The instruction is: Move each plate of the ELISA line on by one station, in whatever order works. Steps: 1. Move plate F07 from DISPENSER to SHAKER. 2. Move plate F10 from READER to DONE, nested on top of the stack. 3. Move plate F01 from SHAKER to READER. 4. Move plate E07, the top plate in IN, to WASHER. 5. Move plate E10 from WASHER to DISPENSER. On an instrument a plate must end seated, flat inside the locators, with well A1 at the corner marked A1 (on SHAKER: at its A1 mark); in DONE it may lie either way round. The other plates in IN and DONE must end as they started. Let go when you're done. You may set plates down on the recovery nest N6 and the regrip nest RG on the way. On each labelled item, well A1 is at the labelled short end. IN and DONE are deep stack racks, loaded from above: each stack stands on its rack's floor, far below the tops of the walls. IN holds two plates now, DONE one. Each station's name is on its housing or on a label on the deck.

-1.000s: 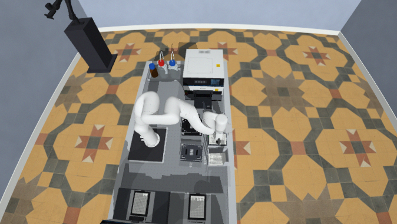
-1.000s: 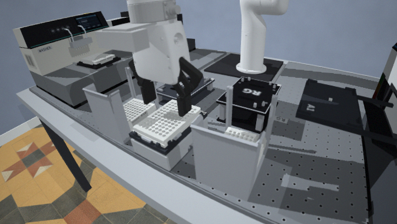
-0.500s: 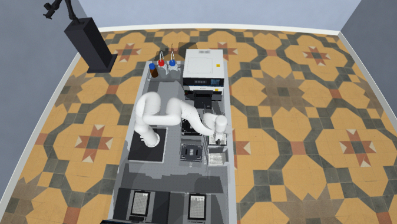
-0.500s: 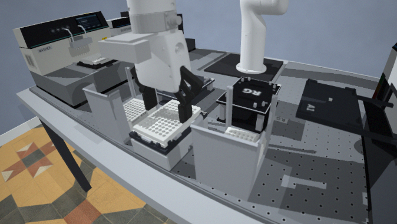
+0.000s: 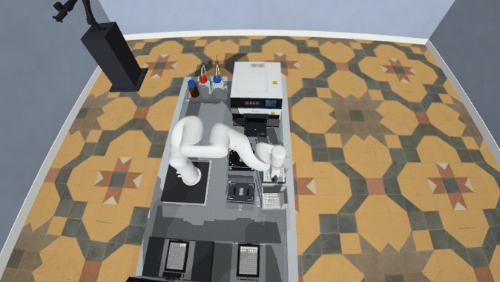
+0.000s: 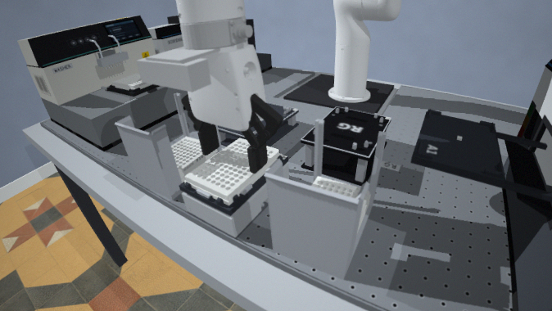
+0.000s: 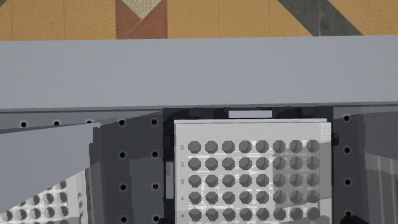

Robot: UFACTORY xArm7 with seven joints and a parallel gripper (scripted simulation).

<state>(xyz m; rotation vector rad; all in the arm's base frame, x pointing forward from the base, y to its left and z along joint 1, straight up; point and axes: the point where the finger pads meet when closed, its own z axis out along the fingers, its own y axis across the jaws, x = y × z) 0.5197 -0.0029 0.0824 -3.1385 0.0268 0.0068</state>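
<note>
- White lettering reads "RG" on the black square regrip nest (image 6: 348,135); "A1" marks the flat black pad (image 6: 454,149); "WASHER" labels the beige housing (image 6: 61,78)
- Black-fingered gripper (image 6: 231,149), jaws wide apart and empty, straddles the white well plate (image 6: 227,172) between the racks
- Its label, probably hidden, shows nowhere; the wrist view shows only wells

In the wrist view the white well plate (image 7: 250,170) runs off the 6 o'clock edge; its label is unreadable.
</note>
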